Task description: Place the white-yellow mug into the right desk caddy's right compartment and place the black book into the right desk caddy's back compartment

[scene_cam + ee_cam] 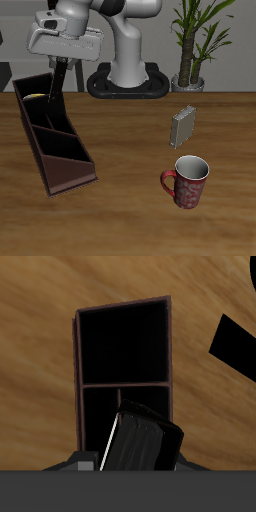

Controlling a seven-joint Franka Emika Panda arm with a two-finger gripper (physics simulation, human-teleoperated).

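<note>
My gripper [60,64] hangs over the back end of the right desk caddy [72,182], shut on the black book [57,78], which hangs upright just above the caddy's rim. In the wrist view the black book [140,442] is tilted, with its pale page edge showing, in front of the caddy [77,356] and its dark walled sections. The white-yellow mug [35,97] shows only as a yellow sliver inside the caddy's farthest-back end section, beside the book. My fingers show on either side of the book.
A small grey book [182,126] stands upright near the middle of the table. A red patterned mug [186,182] stands nearer the front edge. A potted plant [188,60] and the robot's base [128,75] are at the back.
</note>
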